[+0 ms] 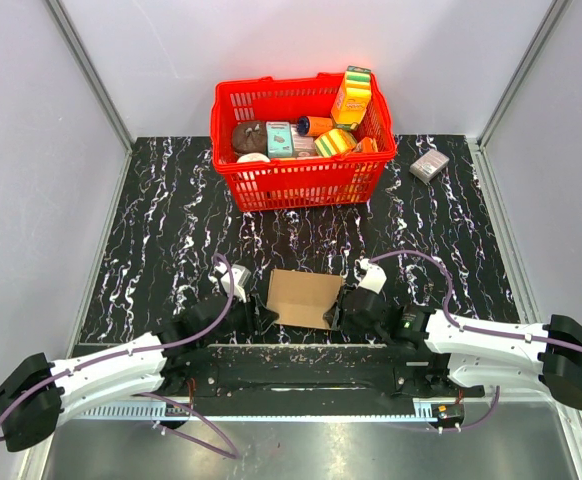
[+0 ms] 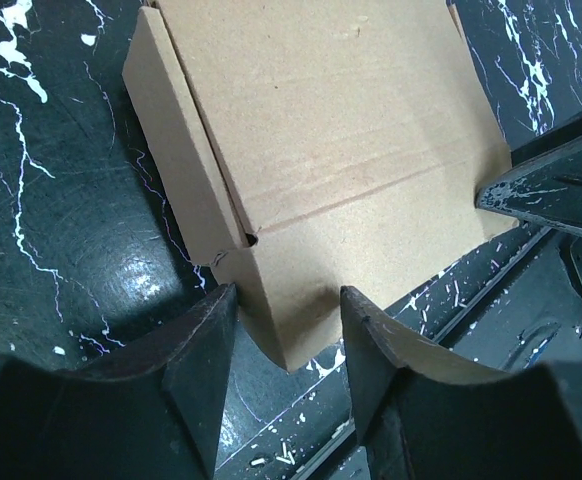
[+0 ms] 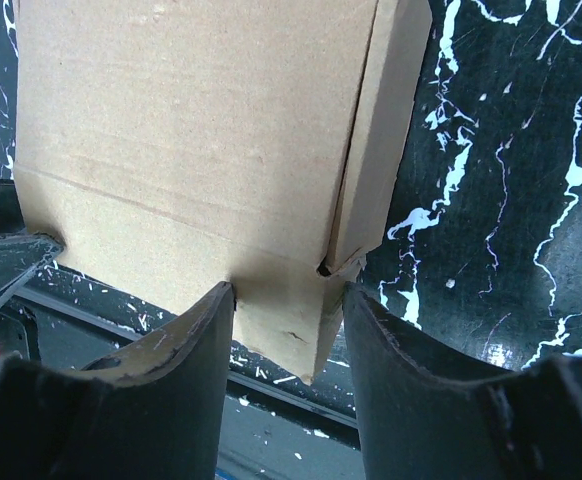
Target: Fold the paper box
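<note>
Cardboard stuff first: the paper box (image 1: pixel 304 297) is a plain brown die-cut sheet, mostly flat. It sits on the black, white-veined worktop (image 1: pixel 171 220) right at its near edge, pretty much centred between the two arms. Close up it shows a crease running across it and a narrow side flap (image 2: pixel 176 150) down each side, with a little slit where the flap meets the near panel. I honestly can't tell whether those flaps are tipped up a bit or lying flat.

Left pincer (image 2: pixel 289 340) comes in at the box's near left corner. Its jaws are apart, and the pointed corner of the near panel pokes into the gap between the two black fingers (image 2: pixel 196 370). The card seems to reach both inner edges, but I can't tell if they're actually pressing on it. Right pincer (image 3: pixel 286 335) is the mirror image at the near right corner. Its jaws are apart too, the panel corner sits between them, and there's the same doubt about contact. From above, both pincers sit low at the sheet's near corners, one on each side.

Further out, a red plastic basket (image 1: pixel 296 185) stands at the back of the worktop, well apart from the box and stuffed with colourful packages. There's a yellow-and-green carton (image 1: pixel 352 95) standing up at the right rear, a teal packet (image 1: pixel 280 138) and a dark brown lump (image 1: pixel 249 135). A small grey-pink box (image 1: pixel 429 165) lies on the worktop just to the right of the basket.
</note>
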You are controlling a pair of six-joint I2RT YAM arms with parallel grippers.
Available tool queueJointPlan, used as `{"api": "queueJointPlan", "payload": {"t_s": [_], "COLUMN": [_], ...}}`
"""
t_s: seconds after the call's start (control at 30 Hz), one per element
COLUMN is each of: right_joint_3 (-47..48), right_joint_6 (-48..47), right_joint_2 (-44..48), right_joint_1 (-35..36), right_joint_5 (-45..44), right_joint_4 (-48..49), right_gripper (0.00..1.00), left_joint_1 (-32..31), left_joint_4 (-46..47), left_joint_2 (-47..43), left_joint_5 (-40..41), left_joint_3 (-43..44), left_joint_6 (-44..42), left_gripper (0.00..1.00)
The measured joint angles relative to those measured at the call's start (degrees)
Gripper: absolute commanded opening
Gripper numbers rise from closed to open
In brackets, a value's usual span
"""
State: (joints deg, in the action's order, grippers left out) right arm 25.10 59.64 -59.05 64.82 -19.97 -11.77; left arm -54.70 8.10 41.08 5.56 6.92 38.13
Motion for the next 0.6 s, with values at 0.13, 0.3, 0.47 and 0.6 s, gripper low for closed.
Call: {"api": "queueJointPlan", "payload": {"t_s": [0.13,0.3,0.47,0.6], "right_joint_3": [-0.04,-0.07,-0.07,-0.07], "right_joint_6": [0.09,0.17,0.20,0.20], "right_joint_2": [0.00,0.00,0.00,0.00], "right_joint_1": [0.00,0.00,0.00,0.00], "right_joint_5": [0.00,0.00,-0.04,-0.11], "right_joint_4": [0.02,0.00,-0.04,-0.13], "right_gripper": [0.51,0.51,0.51,0.51], "left_joint_1": [0.07,0.07,0.13,0.28], "left_joint_4": [0.28,1.07,2.43,3.85], "left_joint_2": [0.02,0.04,0.98,1.77], "left_joint_5": [0.02,0.04,0.02,0.04], "left_joint_3": [-0.11,-0.68,-1.01,-1.46], "left_joint_6": [0.13,0.57,1.14,1.55], "left_gripper": [0.49,0.47,0.44,0.41]}}
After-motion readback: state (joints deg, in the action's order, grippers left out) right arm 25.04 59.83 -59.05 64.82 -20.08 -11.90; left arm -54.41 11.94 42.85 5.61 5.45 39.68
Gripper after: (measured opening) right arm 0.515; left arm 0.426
